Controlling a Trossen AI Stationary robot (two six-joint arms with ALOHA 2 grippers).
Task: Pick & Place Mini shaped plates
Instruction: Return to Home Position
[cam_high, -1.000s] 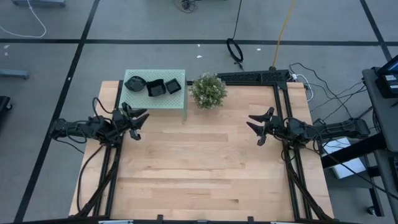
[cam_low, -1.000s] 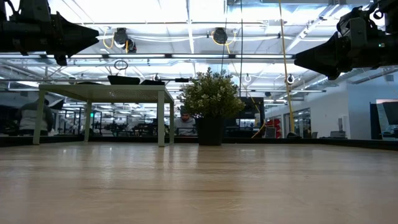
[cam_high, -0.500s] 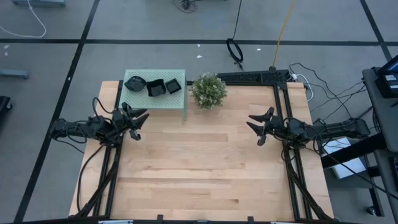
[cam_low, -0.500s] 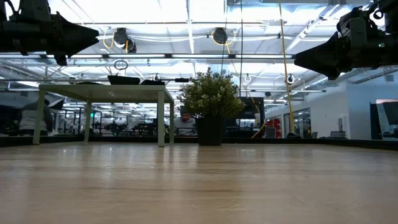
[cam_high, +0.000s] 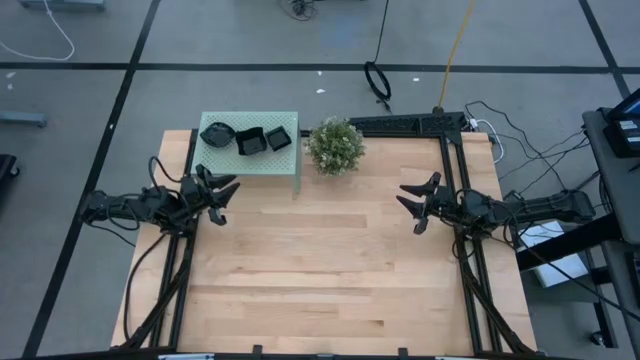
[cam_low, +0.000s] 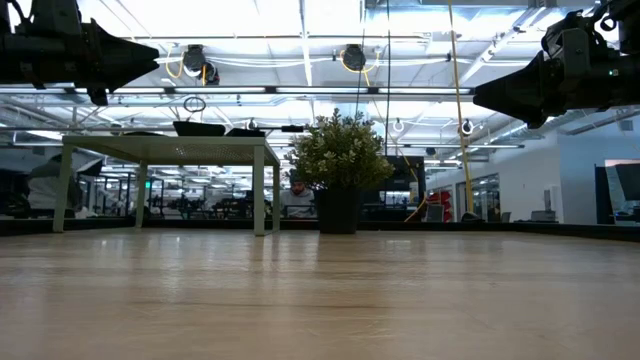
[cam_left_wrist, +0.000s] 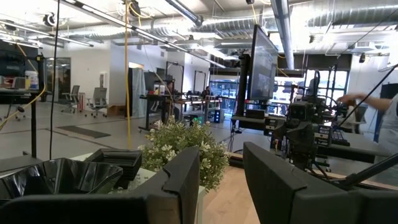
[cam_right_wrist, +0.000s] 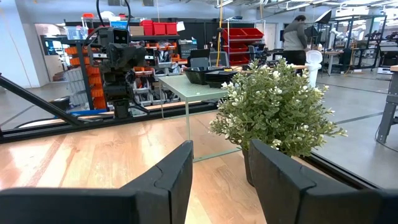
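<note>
We see the bench (cam_high: 330, 270) brightly, evenly lit from overhead, with only soft shadows. At bench height the ceiling lights (cam_low: 260, 20) glare white, so the left hand (cam_low: 150, 53) and right hand (cam_low: 482, 97) read as black silhouettes, and the plates (cam_low: 200, 128) perhaps likewise.

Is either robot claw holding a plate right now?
No, the left gripper and the right gripper are both open and empty above the table, while the plates sit on the green shelf.

Wooden table (cam_high: 320, 270) with potted plant (cam_high: 334, 146) and green shelf (cam_high: 250, 163) of black plates (cam_high: 250, 142)
</note>
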